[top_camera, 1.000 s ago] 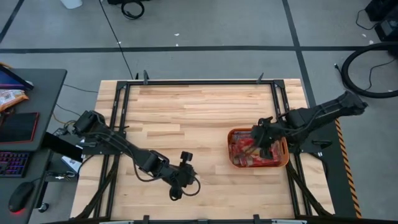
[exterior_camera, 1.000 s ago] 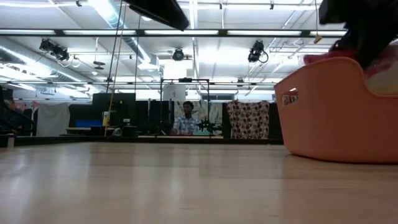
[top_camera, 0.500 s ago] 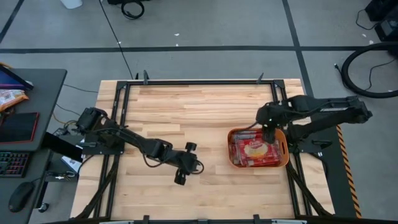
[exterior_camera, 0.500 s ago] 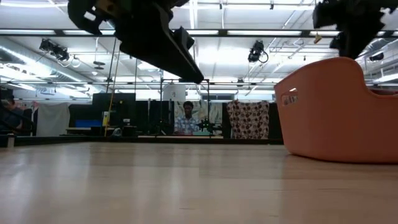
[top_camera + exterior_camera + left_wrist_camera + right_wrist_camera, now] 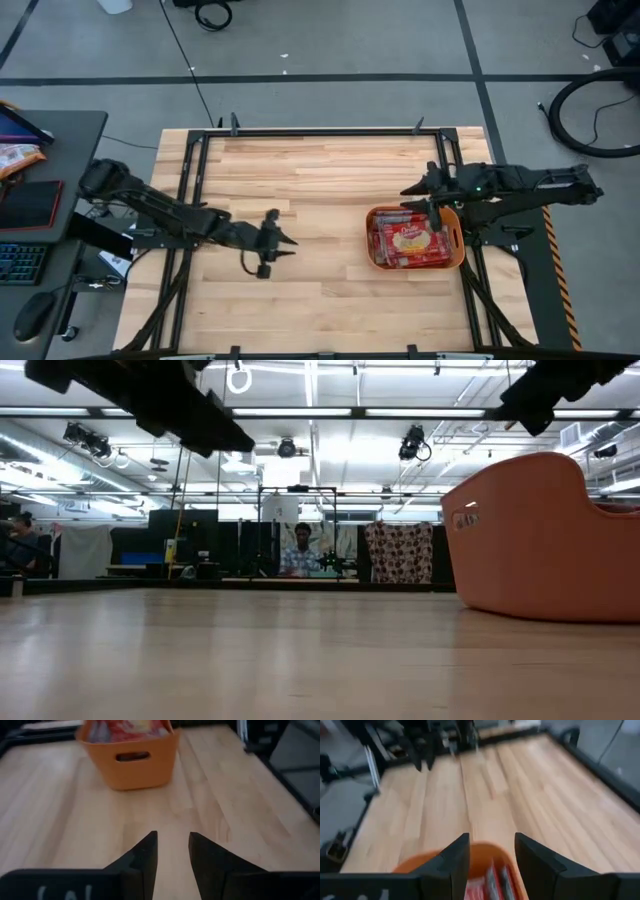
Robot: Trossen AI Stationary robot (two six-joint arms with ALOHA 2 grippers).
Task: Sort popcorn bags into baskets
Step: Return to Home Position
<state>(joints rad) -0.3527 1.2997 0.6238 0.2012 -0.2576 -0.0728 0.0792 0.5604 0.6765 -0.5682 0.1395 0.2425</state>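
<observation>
The orange tub [image 5: 415, 238] stands on the table's right side and holds several red popcorn bags [image 5: 410, 240] with white labels, lying flat. My right gripper [image 5: 412, 190] hovers open just beyond the tub's far rim [image 5: 485, 851], with the bags [image 5: 495, 877] below its fingers. My left gripper [image 5: 285, 243] is open over bare wood at mid-table and points toward the tub [image 5: 130, 757], whose handle slot faces it. Bags [image 5: 127, 727] show above that rim. In the low view the tub [image 5: 540, 540] sits at the right.
Black frame rails [image 5: 190, 180] run along the table's edges. A desk left of the table carries a keyboard, a mouse and an orange snack bag [image 5: 15, 155]. Bare wood [image 5: 320, 180] lies between the two arms. A person [image 5: 298, 552] sits far off in the room.
My right gripper has risen out of the tub and moved toward the far edge, uncovering the bags. My left gripper has drawn back from the near edge toward the table's left and far side and turned, so it now points at the tub.
</observation>
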